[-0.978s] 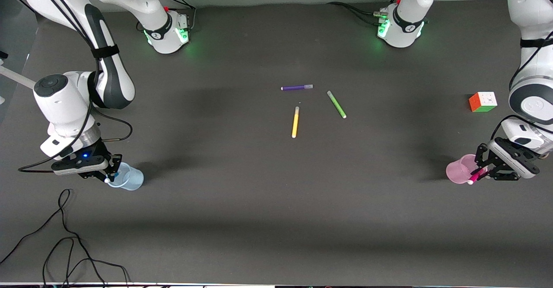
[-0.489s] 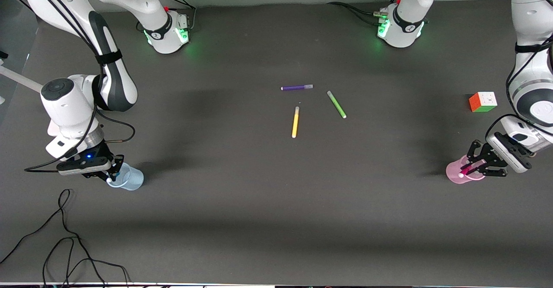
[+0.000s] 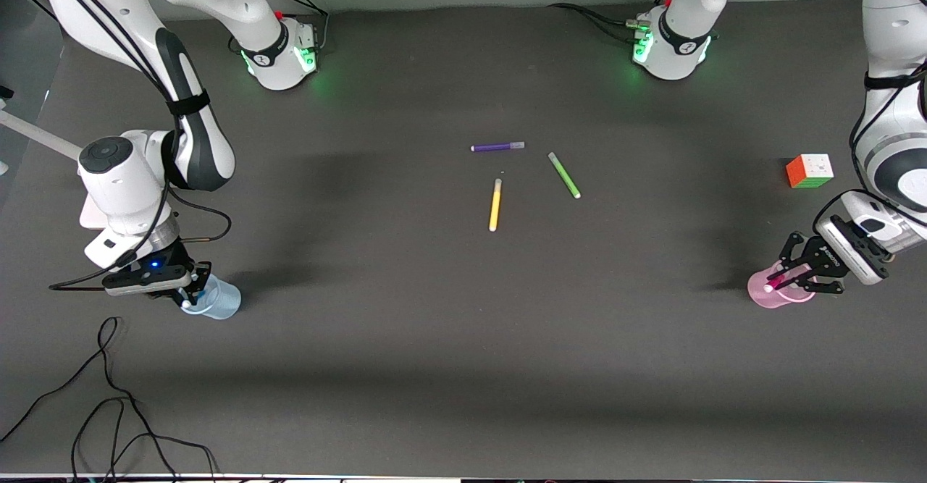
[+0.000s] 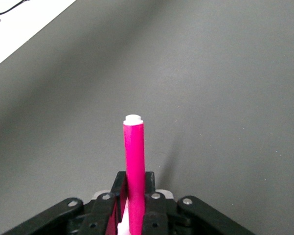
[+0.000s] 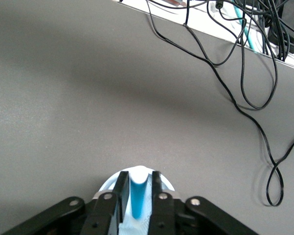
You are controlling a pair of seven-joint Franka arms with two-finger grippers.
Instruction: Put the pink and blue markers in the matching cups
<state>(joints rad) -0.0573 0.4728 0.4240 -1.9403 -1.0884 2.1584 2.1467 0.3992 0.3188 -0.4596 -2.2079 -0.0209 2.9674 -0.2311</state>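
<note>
My left gripper (image 3: pixel 791 277) is shut on the pink marker (image 3: pixel 778 281) and holds it tilted over the mouth of the pale pink cup (image 3: pixel 765 296), at the left arm's end of the table. In the left wrist view the pink marker (image 4: pixel 135 161) sticks out between the fingers of the left gripper (image 4: pixel 135 192). My right gripper (image 3: pixel 193 291) is shut on the blue marker (image 3: pixel 187 299) at the rim of the pale blue cup (image 3: pixel 221 301), at the right arm's end. In the right wrist view the blue marker (image 5: pixel 139 196) sits between the fingers of the right gripper (image 5: pixel 139 188), over the blue cup (image 5: pixel 110 183).
A purple marker (image 3: pixel 497 147), a green marker (image 3: pixel 564 175) and a yellow marker (image 3: pixel 495 205) lie mid-table. A colour cube (image 3: pixel 810 171) stands farther from the front camera than the pink cup. Loose black cables (image 3: pixel 108 396) lie nearer to the camera than the blue cup.
My left gripper has lowered the pink marker slightly at the mouth of the pink cup. My right gripper has shifted slightly toward the blue cup with the blue marker.
</note>
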